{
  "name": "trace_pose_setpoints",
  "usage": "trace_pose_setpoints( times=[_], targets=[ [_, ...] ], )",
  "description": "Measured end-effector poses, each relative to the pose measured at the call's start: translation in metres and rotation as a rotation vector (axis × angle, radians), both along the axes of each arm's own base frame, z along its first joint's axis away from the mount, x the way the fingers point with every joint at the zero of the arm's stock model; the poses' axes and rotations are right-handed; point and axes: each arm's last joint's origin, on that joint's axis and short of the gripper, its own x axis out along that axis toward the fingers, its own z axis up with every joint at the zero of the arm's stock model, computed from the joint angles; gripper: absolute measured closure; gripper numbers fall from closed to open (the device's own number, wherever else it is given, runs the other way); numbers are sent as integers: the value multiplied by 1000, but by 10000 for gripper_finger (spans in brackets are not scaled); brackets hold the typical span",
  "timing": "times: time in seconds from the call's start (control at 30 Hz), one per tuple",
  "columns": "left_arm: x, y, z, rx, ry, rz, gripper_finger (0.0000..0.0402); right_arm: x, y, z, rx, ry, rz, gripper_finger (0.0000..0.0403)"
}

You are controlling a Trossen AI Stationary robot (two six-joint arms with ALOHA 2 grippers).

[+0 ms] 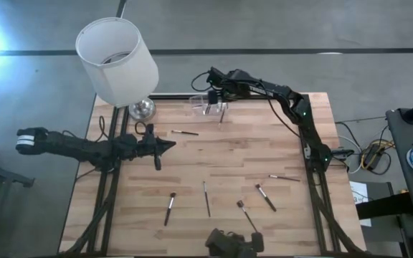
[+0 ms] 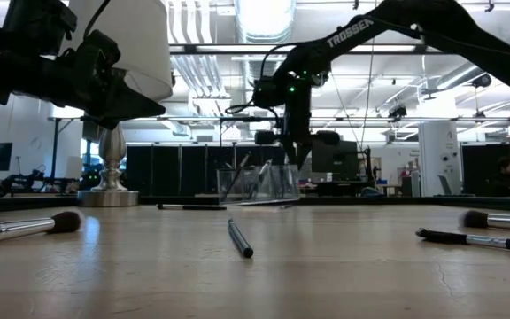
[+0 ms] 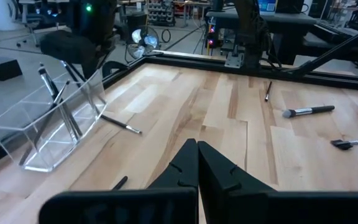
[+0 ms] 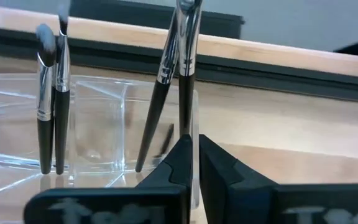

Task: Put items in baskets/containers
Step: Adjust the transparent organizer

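A clear plastic holder (image 1: 208,104) (image 4: 98,124) stands near the table's far edge, with several makeup brushes (image 4: 48,99) upright or leaning in its compartments. My right gripper (image 4: 193,146) (image 2: 301,159) hangs over the holder's right part, pointing steeply down, fingers shut. One brush (image 3: 122,124) lies on the table with an end against the holder. Loose brushes lie on the wood: one mid-table (image 1: 185,132) and several toward the near edge (image 1: 206,198) (image 1: 266,197). My left gripper (image 1: 171,145) (image 3: 197,149) waits shut above the table's left middle. My right gripper is shut just in front of an upright dark-handled brush (image 4: 185,93) that stands in the holder. The handle's lower end goes behind my fingertip (image 4: 179,155), so I cannot tell whether the gripper touches it.
A white lamp (image 1: 117,61) with a silver base (image 1: 142,109) stands at the far left corner, close to the holder. A dark camera block (image 1: 231,244) sits at the near edge. Bare wood lies between the two arms at mid-table.
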Motion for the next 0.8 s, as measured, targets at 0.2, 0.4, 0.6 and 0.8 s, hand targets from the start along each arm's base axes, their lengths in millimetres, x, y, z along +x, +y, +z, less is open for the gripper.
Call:
trace_pose_setpoints(
  times=[0.2, 0.4, 0.6, 0.8],
  targets=[
    [0, 0, 0, 0, 0, -1, 402, -3, -6, -10, -9, -14, -21, 392],
    [0, 0, 0, 1, 1, -1, 402, -8, -16, -10, -37, -17, -34, 392],
    [0, 0, 0, 1, 0, -1, 402, -7, -19, -13, -56, -35, -21, 392],
    [0, 0, 0, 0, 0, -1, 402, -10, -17, -19, -46, -28, -23, 392]
  ],
)
